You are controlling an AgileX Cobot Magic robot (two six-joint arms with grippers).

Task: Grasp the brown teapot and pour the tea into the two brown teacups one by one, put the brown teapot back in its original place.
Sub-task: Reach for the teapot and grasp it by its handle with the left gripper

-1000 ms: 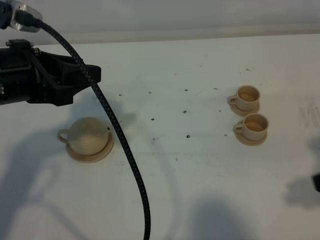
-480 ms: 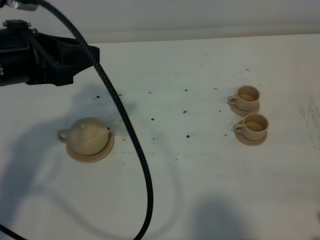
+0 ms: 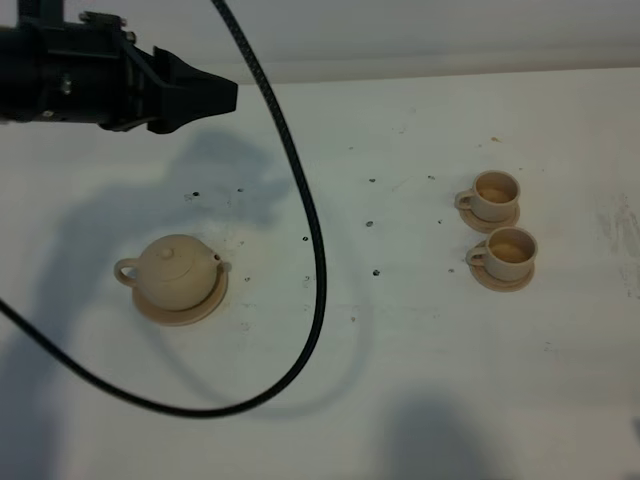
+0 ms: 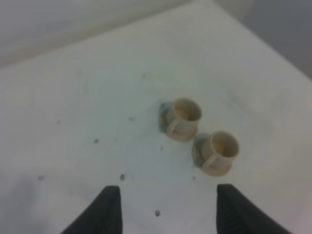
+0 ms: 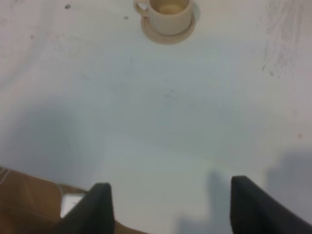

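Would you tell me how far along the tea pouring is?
Looks done: the squat pale-tan clay teapot sits on its flat round saucer, and both small beige cups seem to hold tea. The open left hand holds nothing. Nothing visibly remains.

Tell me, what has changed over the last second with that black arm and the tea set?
The left gripper, open and empty, drew back from the brown teapot, moving upward in the overhead view, and its black cable swung right. Nothing was gripped or released. The teapot on its saucer and both teacups stayed put.
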